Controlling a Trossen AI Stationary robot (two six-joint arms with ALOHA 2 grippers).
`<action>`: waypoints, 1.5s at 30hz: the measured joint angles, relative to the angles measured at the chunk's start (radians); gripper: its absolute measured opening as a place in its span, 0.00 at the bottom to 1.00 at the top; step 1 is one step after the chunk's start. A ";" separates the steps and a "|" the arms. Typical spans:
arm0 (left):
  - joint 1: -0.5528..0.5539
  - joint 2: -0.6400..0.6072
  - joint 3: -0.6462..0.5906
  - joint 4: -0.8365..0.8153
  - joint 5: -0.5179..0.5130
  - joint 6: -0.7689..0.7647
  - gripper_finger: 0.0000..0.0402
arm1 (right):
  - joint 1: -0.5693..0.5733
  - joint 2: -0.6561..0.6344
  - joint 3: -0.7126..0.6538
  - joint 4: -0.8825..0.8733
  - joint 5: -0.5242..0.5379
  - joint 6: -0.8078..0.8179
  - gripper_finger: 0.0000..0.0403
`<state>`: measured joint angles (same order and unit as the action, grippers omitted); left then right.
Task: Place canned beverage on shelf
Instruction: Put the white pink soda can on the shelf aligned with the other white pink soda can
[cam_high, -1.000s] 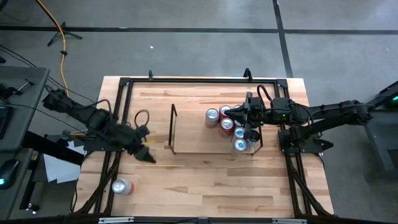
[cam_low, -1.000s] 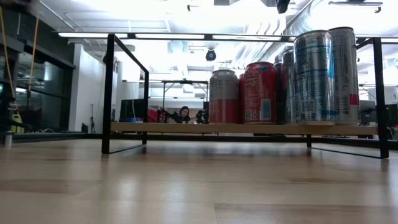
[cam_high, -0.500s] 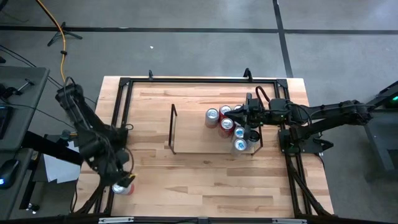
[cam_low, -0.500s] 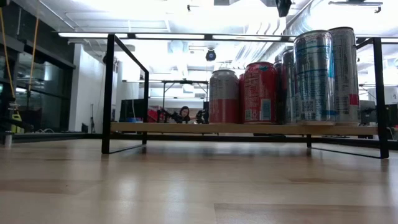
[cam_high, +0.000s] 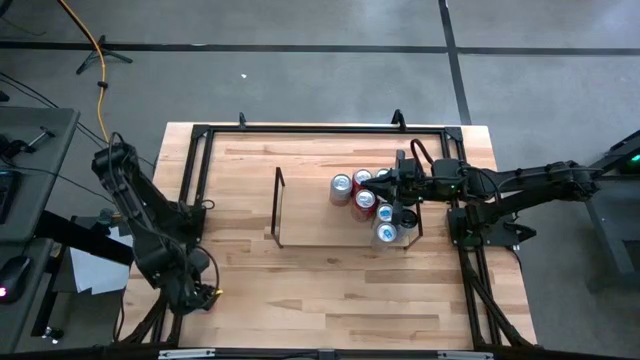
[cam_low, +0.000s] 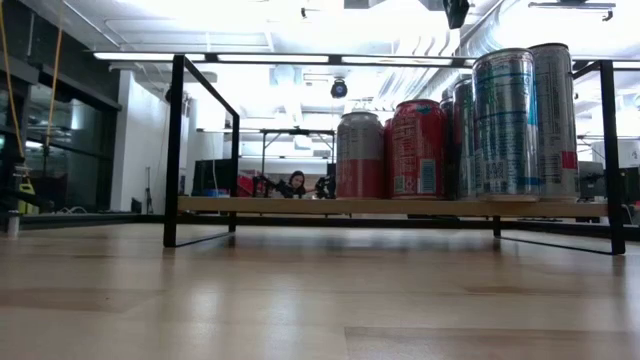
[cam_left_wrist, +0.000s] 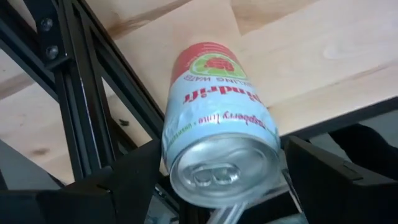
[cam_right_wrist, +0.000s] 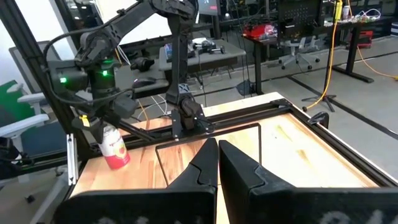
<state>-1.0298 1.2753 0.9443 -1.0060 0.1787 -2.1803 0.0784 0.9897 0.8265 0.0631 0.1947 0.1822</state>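
My left gripper (cam_left_wrist: 217, 180) is down at the near left corner of the table (cam_high: 330, 290), its fingers spread wide on either side of a can (cam_left_wrist: 214, 134). In the left wrist view the can's top sits between the two dark fingers, tilted. In the right wrist view the same can hangs upright under the left gripper, its base at the tabletop or just clear of it. I can't tell whether the fingers are pressing on it, so I won't call it a grip.

The shelf (cam_high: 278, 205) sits mid-table, well apart from this can, with at least six cans (cam_high: 372, 205) bunched at its right end and the left end bare.

My right gripper (cam_right_wrist: 217, 155) is closed and empty, parked over that cluster.

The risks as I judge them: the can stands just beside the black rail frame (cam_left_wrist: 81, 106), so a skewed lift could knock it against the rail. If the grip is off-centre, the smooth wall may slip and the can could drop. The carry to the shelf crosses its upright end frame, so too low a path could clip it.
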 joint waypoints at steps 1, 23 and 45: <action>0.000 0.010 0.000 0.000 0.000 0.007 0.75 | 0.000 0.000 0.000 0.000 0.000 0.000 0.00; 0.002 0.119 0.000 0.024 0.027 0.056 0.66 | 0.000 0.000 0.000 -0.015 0.003 0.000 0.00; 0.317 -0.278 0.187 0.078 -0.101 0.644 0.57 | 0.000 0.000 0.000 -0.022 0.045 0.000 0.00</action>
<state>-0.7131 0.9972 1.1311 -0.9279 0.0778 -1.5359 0.0788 0.9897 0.8265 0.0410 0.2401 0.1822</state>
